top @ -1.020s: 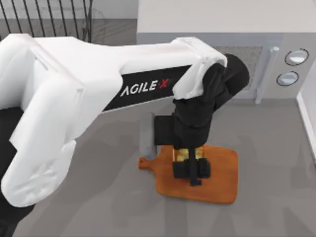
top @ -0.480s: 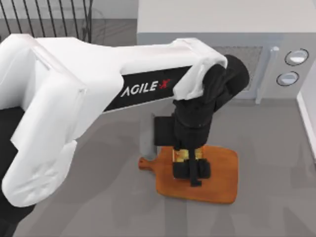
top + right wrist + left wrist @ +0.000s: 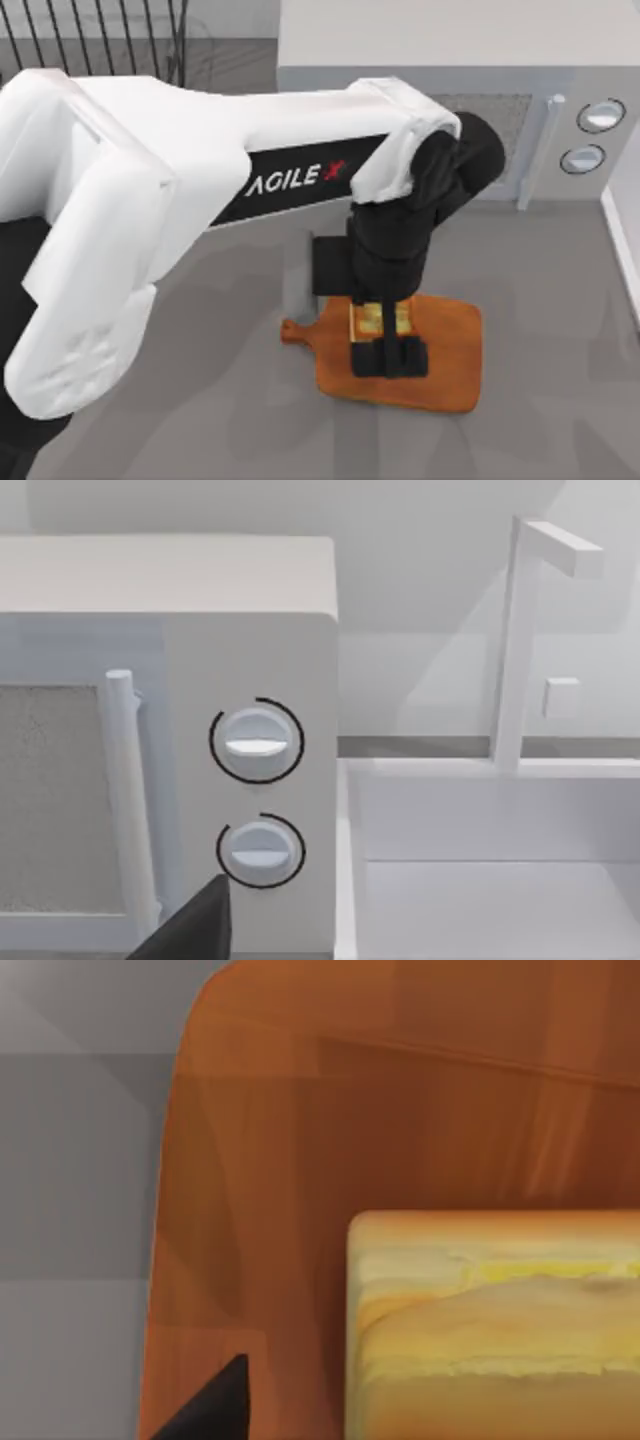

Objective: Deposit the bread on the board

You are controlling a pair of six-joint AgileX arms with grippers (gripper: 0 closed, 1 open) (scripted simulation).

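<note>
The orange-brown board lies on the grey table in front of the microwave, its stubby handle pointing left. The bread, golden on top with pale yellow sides, rests on the board's left half. My left gripper hangs straight down over it and is open. In the left wrist view the bread sits on the board, and a dark fingertip stands apart from the bread's side. My right gripper is parked facing the microwave.
A white microwave with two round knobs stands behind the board. A white basin sits to its right, its wall at the table's right edge. A black wire rack is at the back left.
The left gripper's fingers have spread apart and let go of the bread, which now shows more fully on the board. The arm has barely moved.
</note>
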